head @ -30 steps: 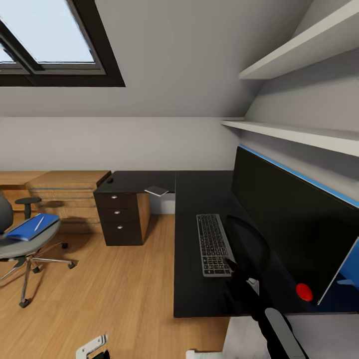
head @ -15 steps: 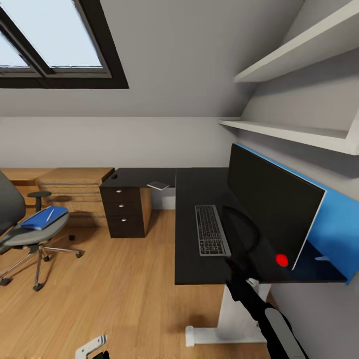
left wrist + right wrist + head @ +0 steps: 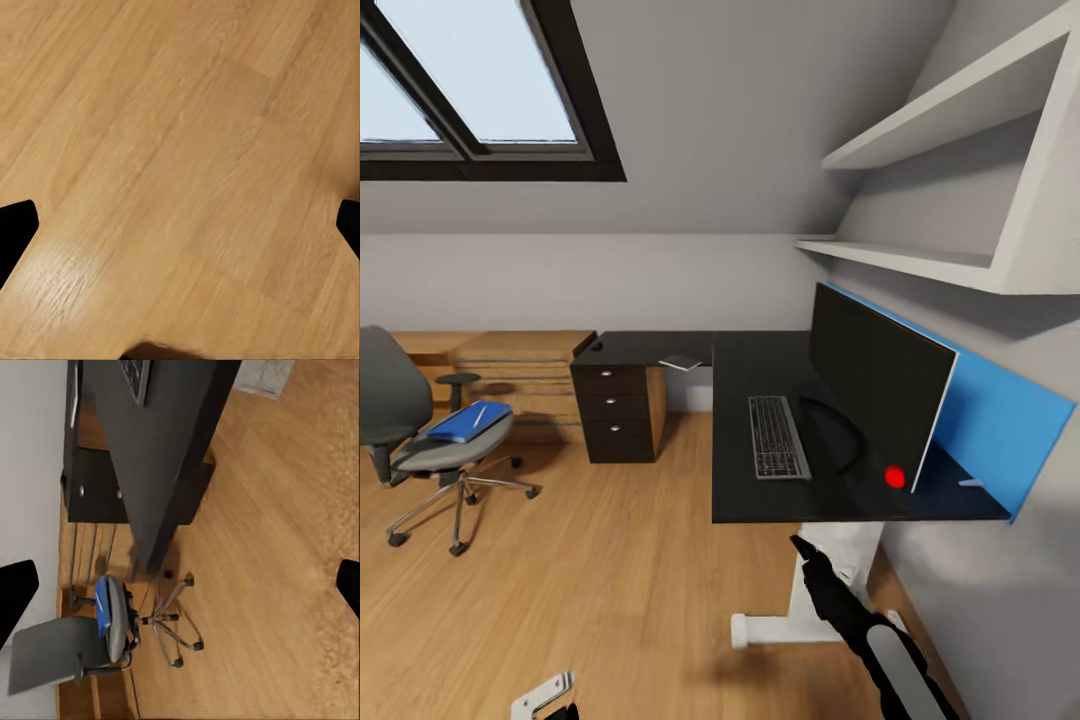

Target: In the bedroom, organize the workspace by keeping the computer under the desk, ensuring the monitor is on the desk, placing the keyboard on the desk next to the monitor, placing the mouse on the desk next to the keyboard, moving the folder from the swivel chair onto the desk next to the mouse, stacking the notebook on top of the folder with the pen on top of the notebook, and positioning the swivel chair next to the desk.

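Folder (image 3: 460,424) with the pen (image 3: 479,415) sits on the chair (image 3: 430,440), well apart from the table (image 3: 760,500). Both grippers look wide and empty; lifting the folder tilted could roll that pen onto the floor (image 3: 610,560).

View pulled back from desk (image 3: 760,500); right arm now off desk edge, over floor (image 3: 610,600).

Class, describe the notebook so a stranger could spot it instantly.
Find the L-shaped black desk and follow its far wing toward the drawer unit. The notebook lies flat there at the front edge: a thin grey rectangle, pale against the black top.
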`<state>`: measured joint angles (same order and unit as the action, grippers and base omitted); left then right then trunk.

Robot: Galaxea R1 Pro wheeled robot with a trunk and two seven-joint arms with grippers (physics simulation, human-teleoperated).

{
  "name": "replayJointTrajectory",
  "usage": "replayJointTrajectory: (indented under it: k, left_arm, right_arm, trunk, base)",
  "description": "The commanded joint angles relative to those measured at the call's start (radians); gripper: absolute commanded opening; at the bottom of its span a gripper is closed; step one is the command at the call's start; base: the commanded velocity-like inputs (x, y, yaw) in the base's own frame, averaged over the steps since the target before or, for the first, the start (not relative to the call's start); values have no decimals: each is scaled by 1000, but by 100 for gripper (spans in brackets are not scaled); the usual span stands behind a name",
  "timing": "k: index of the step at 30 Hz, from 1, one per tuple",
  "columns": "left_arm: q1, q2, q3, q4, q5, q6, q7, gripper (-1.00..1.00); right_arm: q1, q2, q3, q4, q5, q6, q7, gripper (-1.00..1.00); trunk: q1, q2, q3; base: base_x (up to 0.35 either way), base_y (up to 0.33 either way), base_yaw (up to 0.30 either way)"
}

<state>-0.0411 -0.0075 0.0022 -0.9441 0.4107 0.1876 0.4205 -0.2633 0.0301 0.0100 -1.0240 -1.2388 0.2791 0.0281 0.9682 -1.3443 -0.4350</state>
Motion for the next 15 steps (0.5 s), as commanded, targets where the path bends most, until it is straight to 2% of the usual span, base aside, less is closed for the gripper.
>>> replayJointTrajectory:
  k: [1,3,4,7,8,10,11,12,13,15]
  left_arm:
    - [0,0,0,-2,5,4,4,100]
    - [0,0,0,-1,5,4,4,100]
    - [0,0,0,-1,4,4,4,100]
    - [0,-1,-1,-2,4,4,4,100]
    - [0,-2,-1,-2,4,4,4,100]
    - [0,-2,-2,-2,4,4,4,100]
    - [0,-3,-3,-1,4,4,3,100]
    - [0,-3,-3,-1,4,4,3,100]
    - [0,-3,-4,-1,4,4,3,100]
    - [0,-3,-5,0,4,4,2,100]
  right_arm:
    - [-1,1,2,19,26,-10,2,100]
    - [-1,2,8,57,87,-35,3,100]
    - [-1,4,15,96,155,-62,3,100]
    - [-1,6,31,162,265,-109,3,100]
    - [-1,7,48,213,345,-150,3,100]
    - [-1,9,67,273,426,-201,2,100]
    - [-1,11,87,343,508,-268,1,100]
    - [-1,11,87,343,508,-268,1,100]
    - [-1,11,101,422,585,-353,0,100]
    - [-1,11,110,505,653,-458,-2,100]
  trunk:
    - [-1,-1,-1]
    - [-1,-1,-1]
    - [-1,-1,-1]
    - [-1,-1,-1]
    - [-1,-1,-1]
    - [-1,-1,-1]
    - [-1,-1,-1]
    - [-1,-1,-1]
    - [-1,-1,-1]
    - [-1,-1,-1]
  base:
    - [-336,0,0]
    - [-336,0,0]
    - [-336,0,0]
    - [-316,0,0]
    - [-235,18,0]
    - [-176,50,0]
    - [-100,128,0]
    - [-100,128,0]
    - [-64,190,0]
    - [-46,226,0]
